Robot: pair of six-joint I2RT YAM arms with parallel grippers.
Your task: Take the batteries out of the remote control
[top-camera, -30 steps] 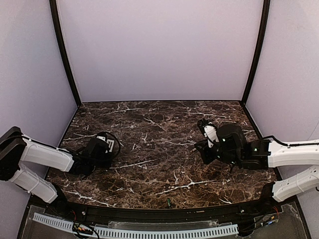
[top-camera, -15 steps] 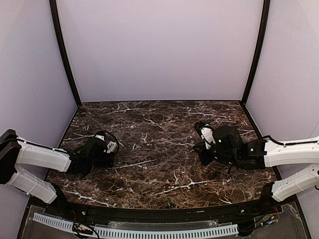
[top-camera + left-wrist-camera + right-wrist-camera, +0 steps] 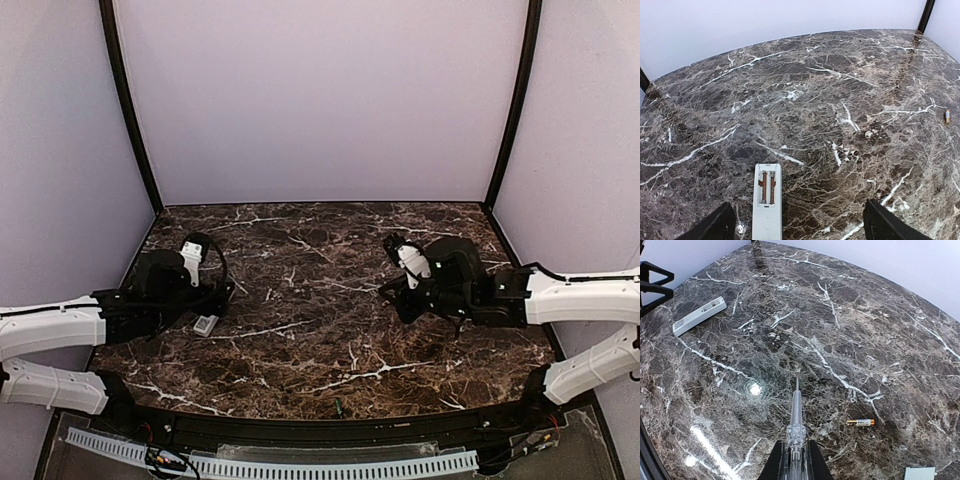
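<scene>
Left tool (image 3: pixel 799 216) stands spread and raised. The remote control (image 3: pixel 766 199) lies free on the bench (image 3: pixel 840 75) just below it, compartment up and uncovered. A second ago this tool sat low over it, half closed, so this is judged a release. One battery (image 3: pixel 860 423) lies loose near the right tool (image 3: pixel 796 452), which is pinching a thin stick (image 3: pixel 796 410). Whether any cells remain inside cannot be told.

No writing can be read anywhere. The small battery (image 3: pixel 860 423) on the table has a gold and dark printed wrapper, its lettering too tiny to make out. The remote control (image 3: pixel 766 200) and clear stick tool (image 3: pixel 796 412) show no legible marks.
</scene>
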